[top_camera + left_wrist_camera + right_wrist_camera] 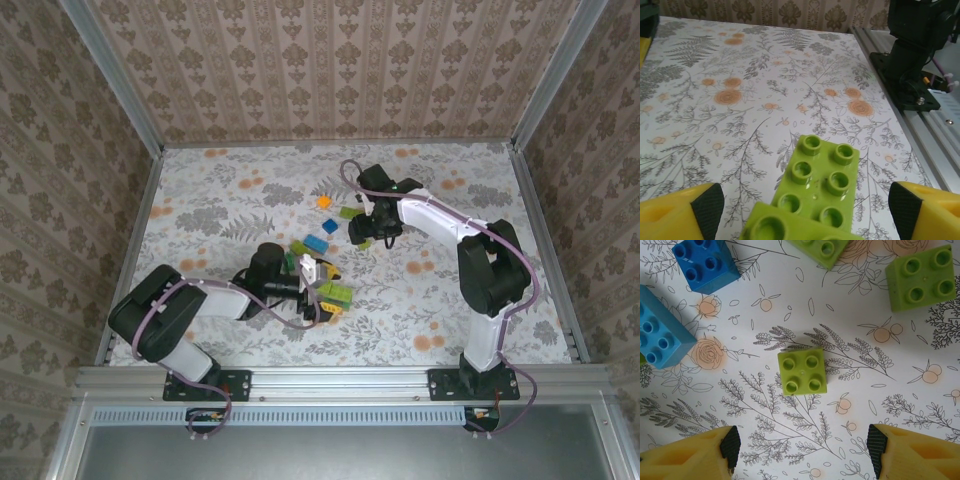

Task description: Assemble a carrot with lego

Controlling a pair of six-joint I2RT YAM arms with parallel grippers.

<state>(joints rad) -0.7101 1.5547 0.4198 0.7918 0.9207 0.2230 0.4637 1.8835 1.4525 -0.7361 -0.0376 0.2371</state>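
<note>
The partly built carrot (335, 294) lies on the table in front of the left arm, lime bricks only. In the left wrist view its long lime brick (822, 180) runs between the fingers, with a second lime brick (785, 227) stacked over its near end. My left gripper (806, 210) is open, with a gap on either side of the bricks. My right gripper (804, 444) is open above the table, and a small four-stud lime brick (802, 371) lies just ahead of its fingertips, untouched.
Loose lego lies mid-table: an orange brick (324, 202), blue bricks (315, 243), a lime one (347, 212). The right wrist view shows two blue bricks (705, 262) at upper left and green ones (920, 277) at upper right. The right arm's base (912, 75) stands by the rail.
</note>
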